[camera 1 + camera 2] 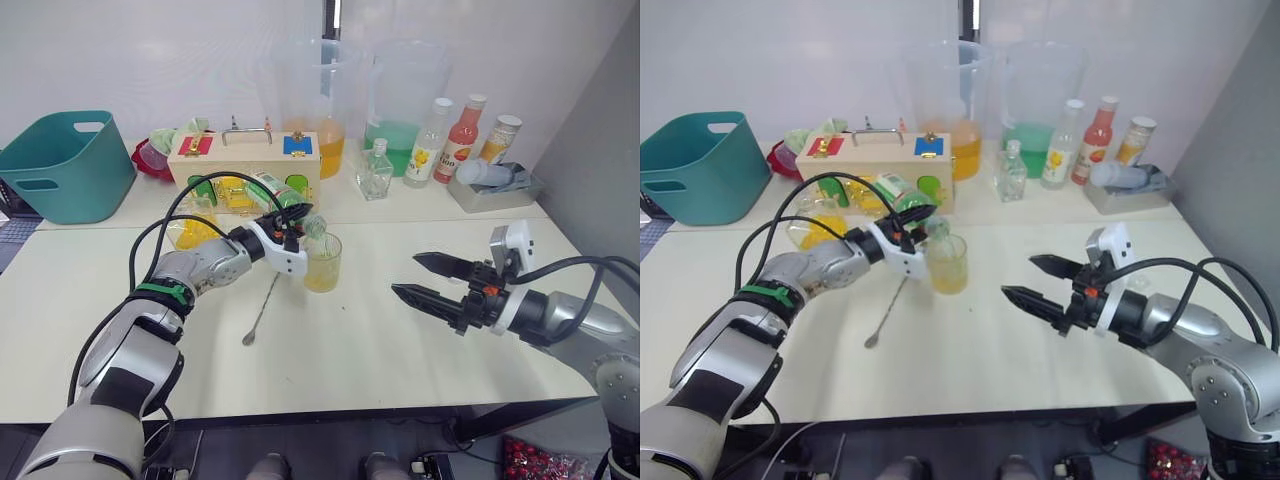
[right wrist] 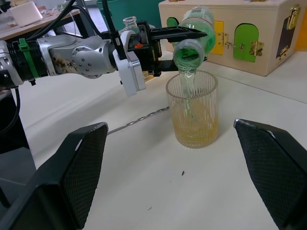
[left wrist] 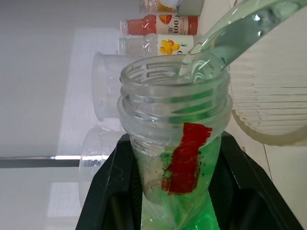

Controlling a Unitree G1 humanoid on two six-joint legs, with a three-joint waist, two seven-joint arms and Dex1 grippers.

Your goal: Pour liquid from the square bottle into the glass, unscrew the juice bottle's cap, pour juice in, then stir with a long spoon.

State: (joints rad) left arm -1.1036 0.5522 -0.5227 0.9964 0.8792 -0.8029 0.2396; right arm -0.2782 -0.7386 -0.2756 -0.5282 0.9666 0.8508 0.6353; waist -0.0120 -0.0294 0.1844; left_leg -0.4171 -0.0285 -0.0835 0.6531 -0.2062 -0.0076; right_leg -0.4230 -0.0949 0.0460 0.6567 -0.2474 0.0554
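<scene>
The left gripper pinches the slim juice bottle, tipped mouth-down over the ribbed glass. Pale green juice streams into the yellow liquid below. The thin metal long spoon lies flat on the table. The right gripper hovers nearby, jaws spread.
</scene>
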